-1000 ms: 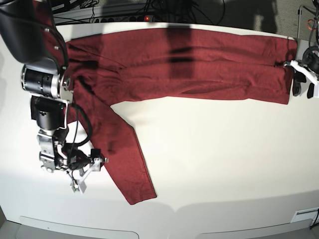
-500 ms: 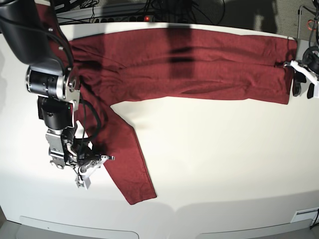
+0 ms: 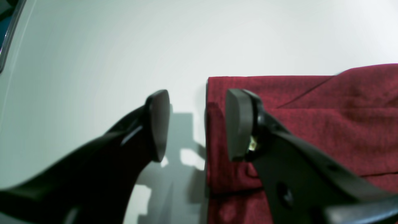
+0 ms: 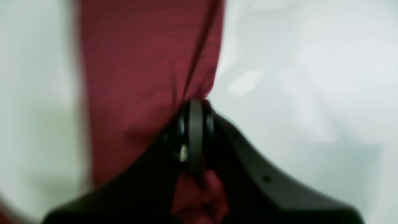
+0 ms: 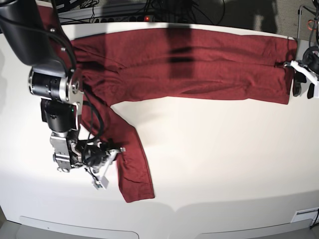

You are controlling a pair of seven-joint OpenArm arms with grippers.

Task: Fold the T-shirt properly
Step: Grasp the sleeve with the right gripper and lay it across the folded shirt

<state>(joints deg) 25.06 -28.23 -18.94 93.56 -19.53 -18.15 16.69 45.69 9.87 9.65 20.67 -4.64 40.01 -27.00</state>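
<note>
The maroon T-shirt (image 5: 199,64) lies spread along the back of the white table, one long sleeve (image 5: 132,169) slanting toward the front right. My right gripper (image 5: 112,158) is at that sleeve's left edge. In the right wrist view its jaws (image 4: 196,137) are shut on a pinch of the sleeve fabric (image 4: 140,77). My left gripper (image 5: 302,88) stands open at the shirt's far right end. In the left wrist view one fingertip (image 3: 238,124) is over the shirt's edge (image 3: 311,124), the other (image 3: 158,124) over bare table, and nothing is held between them (image 3: 197,124).
The white table (image 5: 224,164) runs to a front edge near the bottom of the base view. Cables and a power strip (image 5: 144,17) lie behind the table's back edge. The right arm's large joints (image 5: 50,84) hang over the shirt's left end.
My right gripper moved right onto the sleeve's edge and went from open to shut on the fabric, nudging the sleeve. The left gripper has not moved.
</note>
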